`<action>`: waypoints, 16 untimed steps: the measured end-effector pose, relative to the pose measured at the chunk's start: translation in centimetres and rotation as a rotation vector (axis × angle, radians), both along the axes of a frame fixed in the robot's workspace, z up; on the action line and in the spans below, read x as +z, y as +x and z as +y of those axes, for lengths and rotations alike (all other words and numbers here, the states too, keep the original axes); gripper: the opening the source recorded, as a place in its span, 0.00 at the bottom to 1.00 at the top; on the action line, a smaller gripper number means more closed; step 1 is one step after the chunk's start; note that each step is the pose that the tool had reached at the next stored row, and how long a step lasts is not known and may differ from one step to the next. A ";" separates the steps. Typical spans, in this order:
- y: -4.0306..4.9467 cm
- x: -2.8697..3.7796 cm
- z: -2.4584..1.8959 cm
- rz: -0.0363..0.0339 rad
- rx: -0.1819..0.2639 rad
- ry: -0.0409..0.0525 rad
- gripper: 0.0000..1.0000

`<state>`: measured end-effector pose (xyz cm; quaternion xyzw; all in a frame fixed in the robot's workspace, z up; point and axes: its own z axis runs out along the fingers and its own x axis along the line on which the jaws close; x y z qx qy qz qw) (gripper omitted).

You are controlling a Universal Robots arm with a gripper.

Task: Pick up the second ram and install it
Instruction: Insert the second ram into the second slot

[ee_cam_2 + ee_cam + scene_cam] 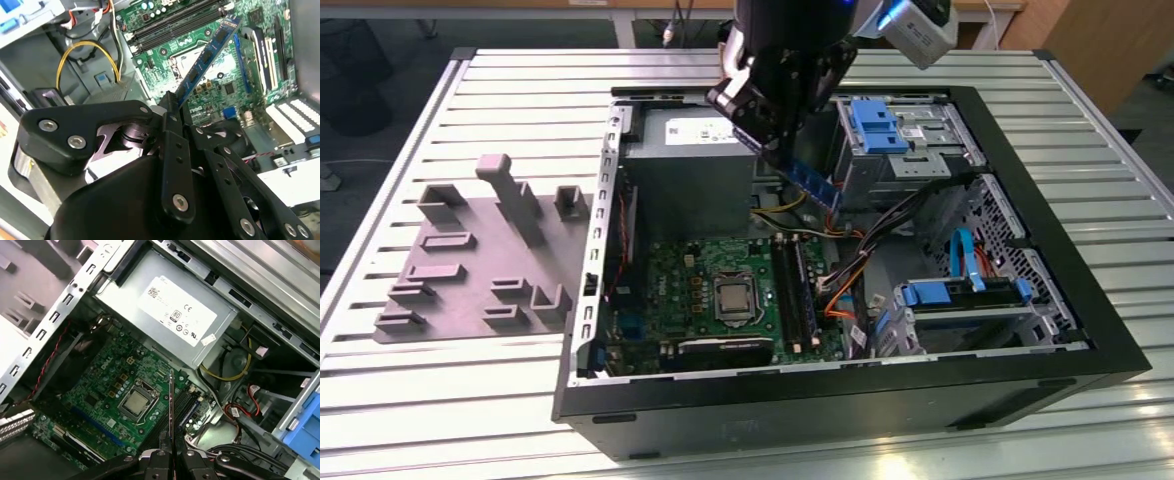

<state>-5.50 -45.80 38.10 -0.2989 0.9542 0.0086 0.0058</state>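
Your gripper (pixel 778 152), upper centre of the exterior view, is clamped on the second ram (pixel 817 186), tilted above the motherboard (pixel 680 285).

Slatted metal tabletop (pixel 520 80). Open black computer case (pixel 827 400), lying on its side at centre. Inside: green motherboard (pixel 674 285) with processor socket (pixel 735 298), near side; grey power supply (pixel 687 170), far side; blue drive brackets (pixel 878 125), toward the exterior view's right. Grey fixture plate (pixel 467 260) with upright blocks, at the exterior view's left beside the case.
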 end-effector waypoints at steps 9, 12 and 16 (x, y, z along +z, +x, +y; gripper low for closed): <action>0.00 -0.10 0.00 0.0000 -0.145 -0.0006 0.14; 0.00 -0.14 0.01 0.0000 -0.192 -0.0007 0.14; 0.00 -0.18 0.01 0.0000 -0.255 -0.0009 0.14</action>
